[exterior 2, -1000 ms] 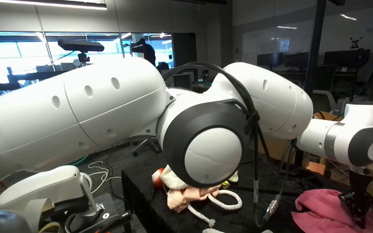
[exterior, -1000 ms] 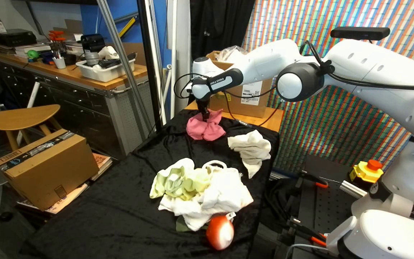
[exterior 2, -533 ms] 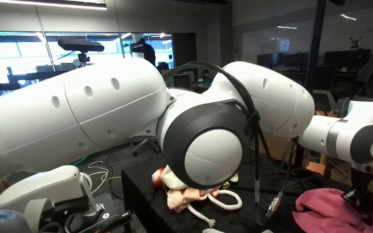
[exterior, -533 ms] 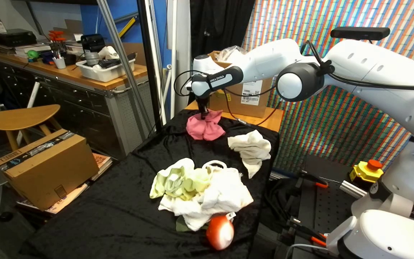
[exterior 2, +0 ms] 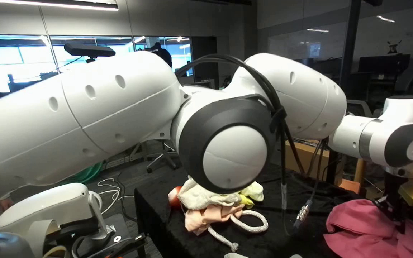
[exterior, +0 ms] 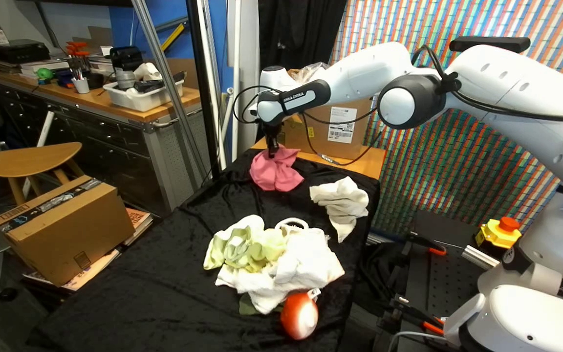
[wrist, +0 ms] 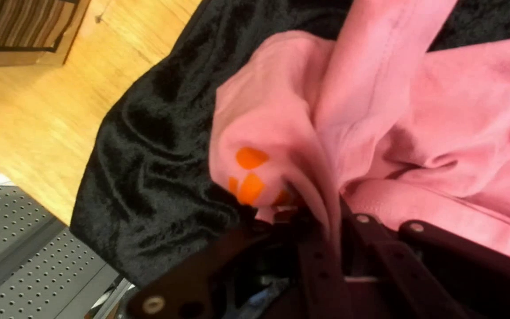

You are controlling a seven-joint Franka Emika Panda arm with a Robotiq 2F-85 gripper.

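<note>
The jaws pinch smooth, folded pink cloth (wrist: 370,119) above crinkled black velvet (wrist: 153,173).

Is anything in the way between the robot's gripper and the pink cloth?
No, nothing that shows. The gripper is already closed on a fold of the pink cloth, as the wrist view shows. The nearest white cloth lies apart, off to one side.

Arm (exterior: 367,73): white links (exterior 2: 81,111) are bearing oval recesses (exterior 2: 120,81); dark ring (exterior 2: 192,150) is framing pale elbow disc (exterior 2: 235,157); black cables (exterior 2: 269,93) are looping; dark gripper (exterior: 272,154) is showing silvery screws (wrist: 153,304).
</note>
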